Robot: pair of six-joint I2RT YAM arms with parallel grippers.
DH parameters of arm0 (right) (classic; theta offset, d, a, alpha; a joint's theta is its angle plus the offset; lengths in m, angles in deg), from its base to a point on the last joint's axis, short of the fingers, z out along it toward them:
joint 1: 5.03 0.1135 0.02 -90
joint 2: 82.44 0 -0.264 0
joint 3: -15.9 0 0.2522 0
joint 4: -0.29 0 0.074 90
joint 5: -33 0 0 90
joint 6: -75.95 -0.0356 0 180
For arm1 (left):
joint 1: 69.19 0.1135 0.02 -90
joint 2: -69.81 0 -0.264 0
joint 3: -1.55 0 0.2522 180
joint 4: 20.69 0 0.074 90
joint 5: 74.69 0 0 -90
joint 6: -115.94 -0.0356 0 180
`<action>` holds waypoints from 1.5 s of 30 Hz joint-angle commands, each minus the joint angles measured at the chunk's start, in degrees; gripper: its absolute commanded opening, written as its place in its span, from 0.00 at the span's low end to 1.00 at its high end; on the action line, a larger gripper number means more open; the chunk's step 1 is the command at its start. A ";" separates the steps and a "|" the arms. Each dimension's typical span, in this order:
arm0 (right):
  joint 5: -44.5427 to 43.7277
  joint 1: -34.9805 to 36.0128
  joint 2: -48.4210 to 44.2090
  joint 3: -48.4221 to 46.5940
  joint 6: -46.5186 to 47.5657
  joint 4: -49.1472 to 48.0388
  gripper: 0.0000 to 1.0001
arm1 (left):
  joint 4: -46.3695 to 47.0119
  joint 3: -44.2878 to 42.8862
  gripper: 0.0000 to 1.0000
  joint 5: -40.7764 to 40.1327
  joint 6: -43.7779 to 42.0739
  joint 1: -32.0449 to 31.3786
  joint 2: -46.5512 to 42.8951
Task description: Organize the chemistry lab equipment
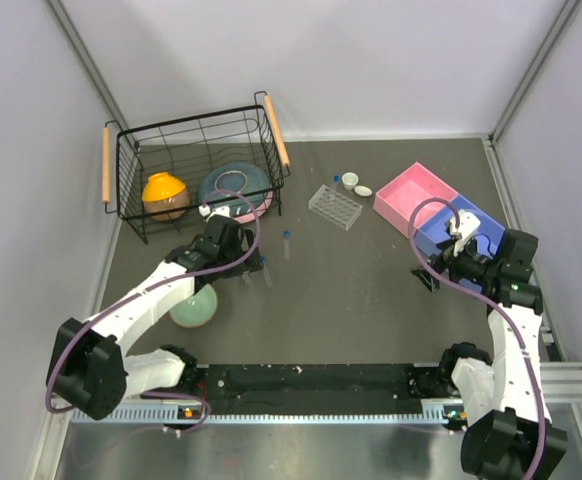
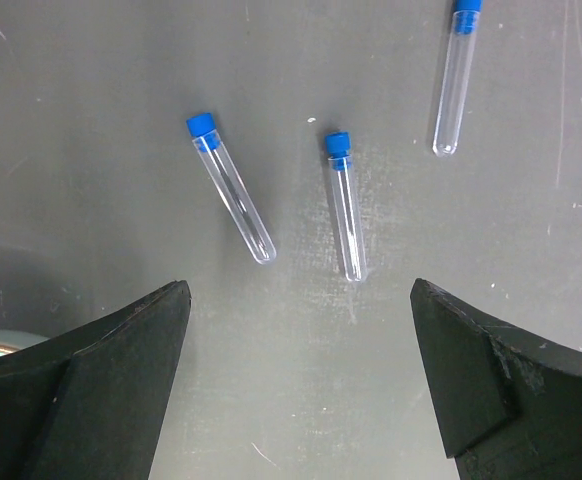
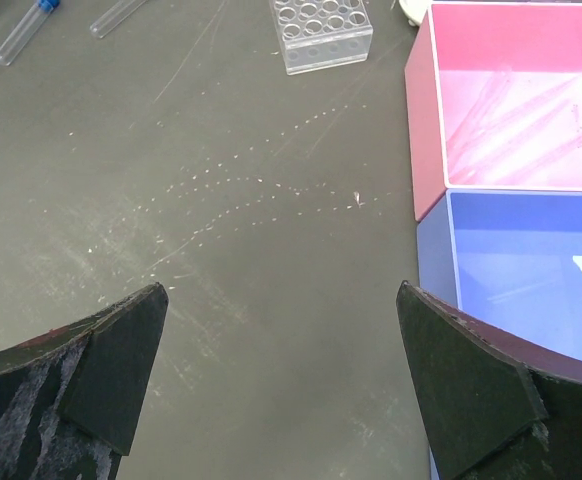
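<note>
Left claw (image 2: pixel 299 300): mine, open, empty | three small clear blue-capped tubes (image 2: pixel 344 205) lying loose beneath | clear rectangular tube rack (image 1: pixel 334 206) far right, holding one blue-capped tube | task barely begun

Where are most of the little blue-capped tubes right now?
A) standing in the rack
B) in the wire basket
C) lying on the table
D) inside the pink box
C: three tubes lie flat on the bare table, and the rack holds just one.
</note>
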 commanded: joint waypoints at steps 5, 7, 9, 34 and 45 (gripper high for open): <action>2.88 -1.20 -1.23 0.00 2.17 -0.18 0.99 | 6.00 1.38 0.97 5.03 -2.02 0.42 -1.67; 3.58 -1.20 -1.41 -0.17 2.08 -0.18 0.99 | 6.70 1.73 0.97 6.09 -1.49 0.50 -1.50; 4.02 -1.20 -1.67 -0.26 1.99 -0.18 0.99 | 6.88 1.82 0.97 7.06 -1.57 0.50 -1.23; 4.72 -1.20 -2.72 -0.18 1.73 -0.18 0.99 | 7.06 -5.21 0.58 7.78 -3.33 0.06 14.85; 5.16 -1.20 -3.08 -0.26 1.73 0.00 0.99 | 5.74 -8.11 0.52 7.41 -4.83 -0.90 19.24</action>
